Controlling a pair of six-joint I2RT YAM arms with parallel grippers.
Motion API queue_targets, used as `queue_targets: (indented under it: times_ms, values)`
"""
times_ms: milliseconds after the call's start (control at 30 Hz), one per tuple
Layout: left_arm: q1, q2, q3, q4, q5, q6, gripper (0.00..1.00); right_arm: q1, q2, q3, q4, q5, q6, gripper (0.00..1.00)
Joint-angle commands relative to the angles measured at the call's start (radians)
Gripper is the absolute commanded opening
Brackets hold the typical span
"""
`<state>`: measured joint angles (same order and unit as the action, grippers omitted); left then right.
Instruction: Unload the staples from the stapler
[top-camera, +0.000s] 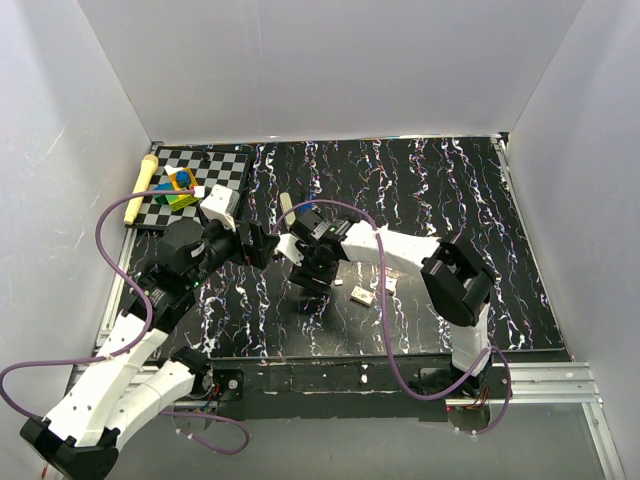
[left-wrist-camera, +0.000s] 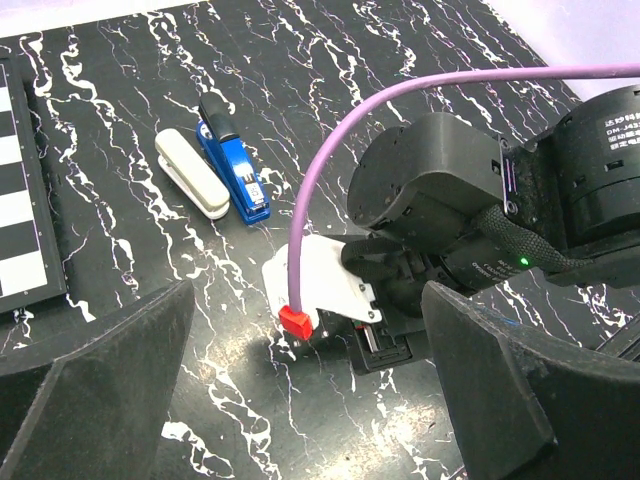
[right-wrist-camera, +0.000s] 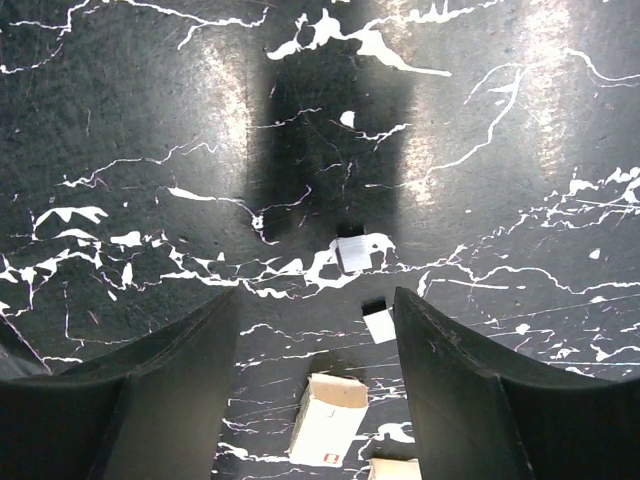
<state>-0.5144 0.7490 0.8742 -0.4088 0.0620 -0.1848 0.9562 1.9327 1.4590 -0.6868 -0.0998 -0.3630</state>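
Right wrist view looks straight down on the dark marbled table (right-wrist-camera: 150, 120), and there the staples (right-wrist-camera: 353, 252) lie: two tiny pale bits, one just past the small cardboard box (right-wrist-camera: 328, 420) and the other a little further on. Neither touches the box. The right gripper (right-wrist-camera: 315, 300) hangs over them with its fingers spread and nothing between. The bit nearer to the box sits in the gap, close to one finger, and the further one lies just ahead of the fingertips. Both bits look nearly square, so I cannot tell a long axis. The left gripper (left-wrist-camera: 310, 292) is also spread wide and empty. It stands on the far side of the right gripper from the box, so the right arm is clearly the nearer one. The blue stapler (left-wrist-camera: 232, 160) lies flat beside a white stapler (left-wrist-camera: 192, 175), parallel to it and well apart from the box. I judge that the coming move is a short descent onto the bits.
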Motion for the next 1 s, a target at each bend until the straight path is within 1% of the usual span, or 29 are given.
queue_targets:
  times_ms: [0, 367, 767, 967]
  values:
    - [0.001, -0.008, -0.004, 0.022, -0.007, 0.011, 0.98, 0.006, 0.012, 0.024, -0.028, -0.009, -0.04, 0.68]
    - [0.001, -0.005, -0.006, 0.025, -0.005, 0.01, 0.98, 0.006, 0.069, 0.055, -0.026, -0.015, -0.031, 0.63]
    - [0.001, -0.004, -0.006, 0.027, 0.001, 0.01, 0.98, -0.005, 0.08, 0.08, -0.016, 0.046, -0.028, 0.62]
    - [0.001, -0.004, -0.004, 0.027, 0.004, 0.008, 0.98, -0.013, 0.101, 0.089, -0.017, 0.025, -0.025, 0.61]
